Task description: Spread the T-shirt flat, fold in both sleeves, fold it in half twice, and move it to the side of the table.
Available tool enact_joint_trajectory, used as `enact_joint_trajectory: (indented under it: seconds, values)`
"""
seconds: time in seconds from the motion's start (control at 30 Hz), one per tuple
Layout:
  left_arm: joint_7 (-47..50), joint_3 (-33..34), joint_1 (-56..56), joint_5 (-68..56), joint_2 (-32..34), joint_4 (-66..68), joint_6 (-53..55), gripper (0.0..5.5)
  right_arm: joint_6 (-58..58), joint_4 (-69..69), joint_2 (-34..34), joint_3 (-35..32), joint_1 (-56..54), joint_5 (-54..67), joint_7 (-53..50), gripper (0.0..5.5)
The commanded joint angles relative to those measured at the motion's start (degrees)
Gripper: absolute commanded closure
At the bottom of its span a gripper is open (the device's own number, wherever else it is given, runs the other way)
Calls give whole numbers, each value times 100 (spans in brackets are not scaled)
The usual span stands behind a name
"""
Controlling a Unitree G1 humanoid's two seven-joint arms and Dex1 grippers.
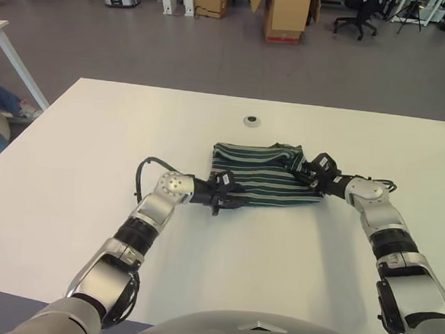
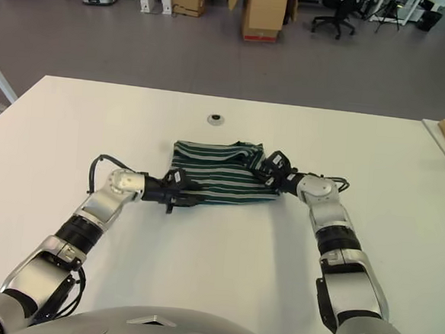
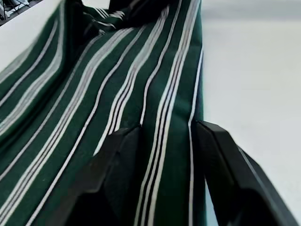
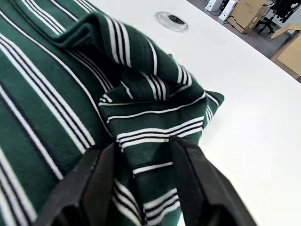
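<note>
Both sets of jaws hold cloth. The left gripper (image 1: 223, 196) has its jaws part open over a layered edge of the T-shirt (image 1: 261, 179), which lies between them. The right gripper (image 1: 307, 173) has its jaws closed around a bunched corner (image 4: 155, 94) of the same shirt.

A large white table (image 1: 94, 143) takes up most of the head views. The dark green T-shirt with thin white stripes lies around the middle of it, well apart from every edge. It is gathered into a compact, roughly rectangular stack of several layers. No sleeve sticks out at either side.

The left gripper holds the shirt at its near left corner, low against the tabletop. The right gripper holds it at the right edge, toward the far corner. There the cloth is rumpled and rises in a small peak instead of lying flat.

A small round metal grommet (image 1: 252, 121) is set into the table just beyond the shirt, apart from it.

Judging by the shape, spreading and sleeve folding are done, and the halving looks complete or very nearly so. The untidy right corner suggests the last fold may need smoothing. The final step is not done: the bundle sits mid-table and has yet to be moved to the side. With a grip at each end, the robot seems placed either to tidy the stack or to slide it away.
</note>
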Motion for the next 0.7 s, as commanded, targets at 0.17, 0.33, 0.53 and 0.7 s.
enact_joint_trajectory:
  seconds: [0.17,0.33,0.53,0.7]
  values:
    - [-51,-483,484,433,279,-186,-266,336,-9,1254,372,-513,-1006,-24,-1248,351]
    - [-106,-448,945,290,518,-555,-73,336,488,2561,496,-1505,-1816,510,-2681,351]
    - [30,-315,1332,180,736,-793,59,336,1105,2829,412,-2081,-1943,901,-3063,351]
    - [-1,-251,1321,52,712,-1091,226,336,42,993,400,-1131,-1228,507,-1256,351]
